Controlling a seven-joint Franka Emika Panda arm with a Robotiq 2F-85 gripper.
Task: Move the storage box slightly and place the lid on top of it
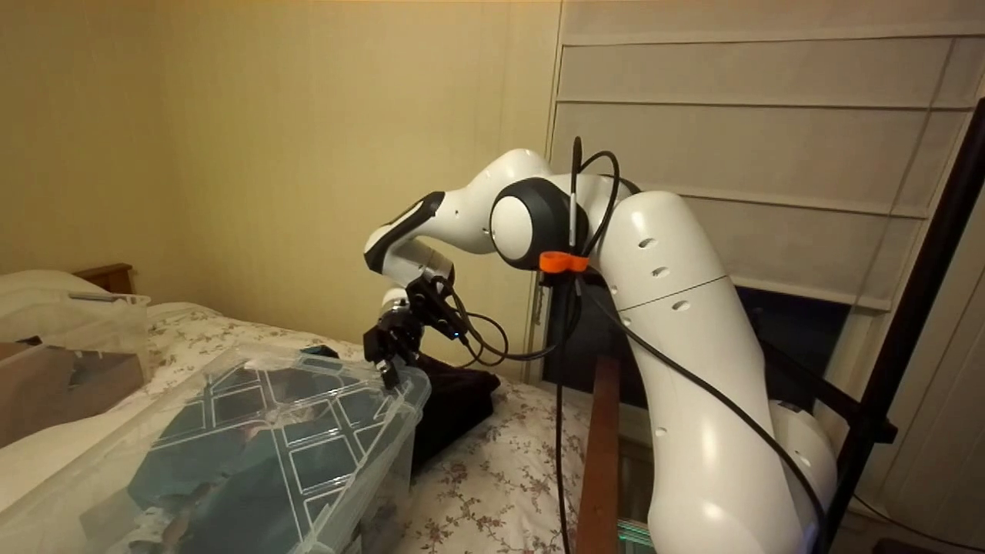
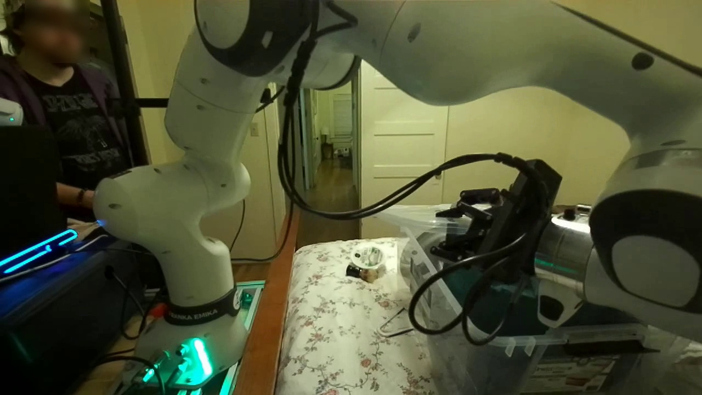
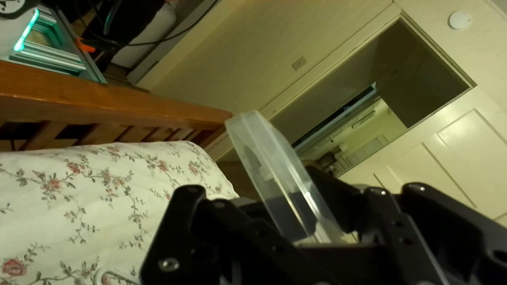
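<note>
The storage box [image 1: 394, 481] is translucent plastic with teal fabric inside. It stands on the bed in both exterior views [image 2: 466, 359]. The clear ribbed lid [image 1: 319, 446] lies over the box. In an exterior view part of the lid [image 2: 419, 216] juts out past the box wall on the robot side. My gripper [image 1: 391, 371] is at the lid's corner by the wall end, with its fingers [image 2: 439, 235] above and below the edge. In the wrist view the lid [image 3: 273, 166] runs edge-on between my fingers [image 3: 291, 202]. The contact is partly hidden.
Another clear bin [image 1: 127, 323] stands on the bed. A dark cloth bundle [image 1: 462, 396] lies beside the box. A white tub [image 2: 368, 257], a small brush-like item [image 2: 362, 272] and a bent metal piece [image 2: 396, 329] lie on the bed. The wooden bed rail [image 2: 279, 307] separates bed and robot base.
</note>
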